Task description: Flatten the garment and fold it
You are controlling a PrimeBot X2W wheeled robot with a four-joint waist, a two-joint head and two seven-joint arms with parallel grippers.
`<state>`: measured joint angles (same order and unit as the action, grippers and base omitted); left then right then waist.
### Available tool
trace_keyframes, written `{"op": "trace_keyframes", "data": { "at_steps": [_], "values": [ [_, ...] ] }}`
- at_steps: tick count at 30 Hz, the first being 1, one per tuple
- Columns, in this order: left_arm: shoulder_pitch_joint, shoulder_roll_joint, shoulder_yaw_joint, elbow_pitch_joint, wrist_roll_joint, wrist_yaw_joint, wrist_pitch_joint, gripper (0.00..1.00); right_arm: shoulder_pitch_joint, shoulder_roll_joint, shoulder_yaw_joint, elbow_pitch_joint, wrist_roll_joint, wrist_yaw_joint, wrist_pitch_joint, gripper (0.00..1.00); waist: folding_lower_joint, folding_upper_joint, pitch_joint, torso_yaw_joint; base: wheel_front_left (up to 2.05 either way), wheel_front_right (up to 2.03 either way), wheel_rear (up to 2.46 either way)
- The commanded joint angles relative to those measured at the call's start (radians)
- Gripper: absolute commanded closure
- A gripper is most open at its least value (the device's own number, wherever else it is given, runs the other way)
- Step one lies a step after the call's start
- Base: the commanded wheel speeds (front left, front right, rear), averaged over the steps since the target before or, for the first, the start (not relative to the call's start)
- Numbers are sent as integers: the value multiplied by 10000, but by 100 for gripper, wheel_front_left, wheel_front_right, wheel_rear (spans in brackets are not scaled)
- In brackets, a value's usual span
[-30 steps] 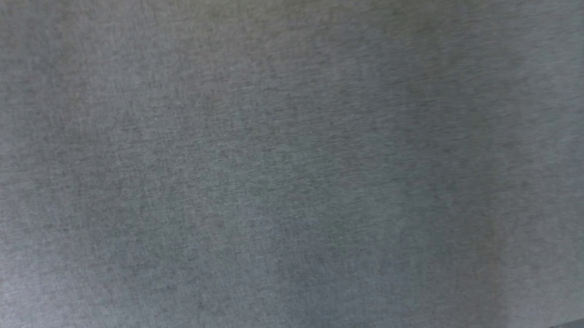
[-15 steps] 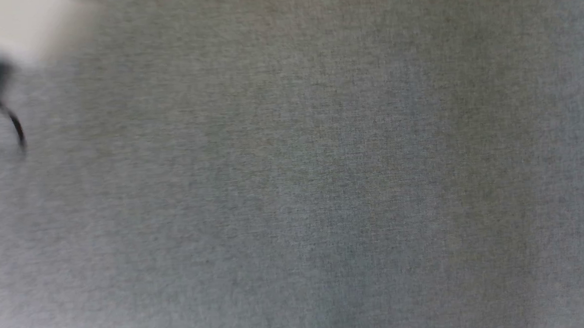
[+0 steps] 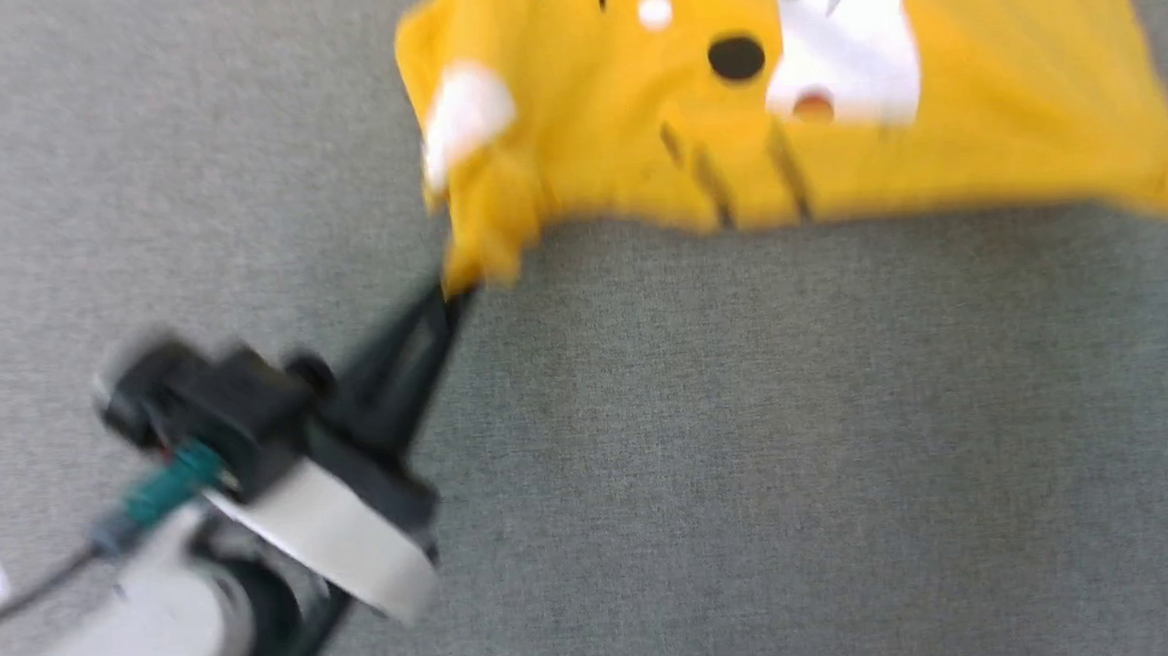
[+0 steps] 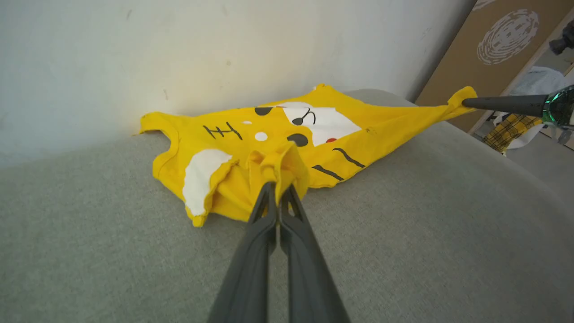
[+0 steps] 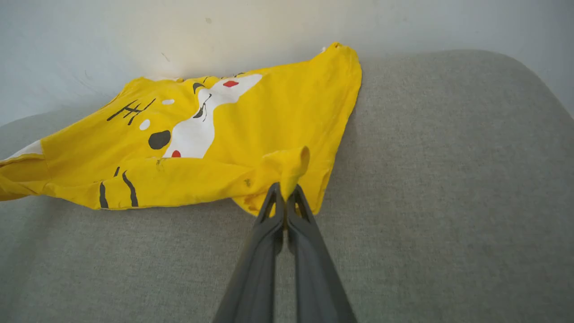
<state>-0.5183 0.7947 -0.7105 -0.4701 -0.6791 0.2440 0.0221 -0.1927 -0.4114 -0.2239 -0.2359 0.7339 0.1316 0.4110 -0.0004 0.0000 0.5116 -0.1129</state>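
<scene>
The garment (image 3: 634, 145) is a bright-yellow T-shirt with a cartoon animal face. It lies face up across the top of the head view on a grey cushion. My left gripper (image 3: 454, 293) reaches up from the lower left and is shut on the garment's near left corner. In the left wrist view the left gripper (image 4: 279, 184) pinches a bunch of yellow cloth of the garment (image 4: 251, 148). In the right wrist view my right gripper (image 5: 285, 190) is shut on the near right corner of the garment (image 5: 278, 121). The right gripper (image 4: 466, 102) pulls that corner taut at the upper right of the left wrist view.
The grey cushion (image 3: 751, 459) stretches wide toward me below the shirt. A white wall (image 4: 179, 54) stands right behind the shirt's far edge. Past the cushion's right end are a brown board (image 4: 502, 40) and a plaid cloth (image 4: 506, 130).
The head camera has swung: earlier it saw grey cushion and a blurred pale forearm at the upper left. Now it sees the shirt and my left gripper.
</scene>
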Motion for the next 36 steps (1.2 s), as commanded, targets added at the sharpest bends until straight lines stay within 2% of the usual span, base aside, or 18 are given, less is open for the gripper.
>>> {"op": "trace_keyframes", "data": {
  "at_steps": [1, 5, 12, 17, 27, 31, 36],
  "values": [
    [686, 44, -260, 68, -225, 196, 40, 100, 592, 53, 31, 47, 101, -9, 119, 100, 4, 0, -756, 49, 0, 0, 0],
    [1804, 117, -679, 278, -775, 595, 478, 100, 1775, -16, 334, 332, 242, -9, 413, 100, 4, 0, -1197, 79, 0, 0, 0],
    [3442, 310, -1344, 599, -2017, 961, 1411, 100, 3363, -603, 1141, 689, 240, -9, 943, 100, 4, 0, -1797, 49, 0, 0, 0],
    [4408, 290, -1588, 837, -2877, 1156, 1724, 100, 4298, -909, 1400, 1103, 237, -9, 1827, 100, 4, 0, -2196, 38, 0, 0, 0],
    [5717, 536, -1694, 552, -3982, 1235, 1802, 100, 5791, -696, 633, 1088, 282, -9, 3777, 100, 4, 0, -2904, 289, 0, 0, 0],
    [5937, 667, -1618, 398, -4084, 1302, 1673, 100, 6049, -566, 329, 817, 215, -9, 4001, 100, 4, 0, -3105, 393, 0, 0, 0],
    [5798, 935, -1128, 140, -3604, 1531, 934, 100, 5970, -313, -140, 204, -7, -9, 3591, 100, 4, 0, -3273, 494, 0, 0, 0]
  ]
}}
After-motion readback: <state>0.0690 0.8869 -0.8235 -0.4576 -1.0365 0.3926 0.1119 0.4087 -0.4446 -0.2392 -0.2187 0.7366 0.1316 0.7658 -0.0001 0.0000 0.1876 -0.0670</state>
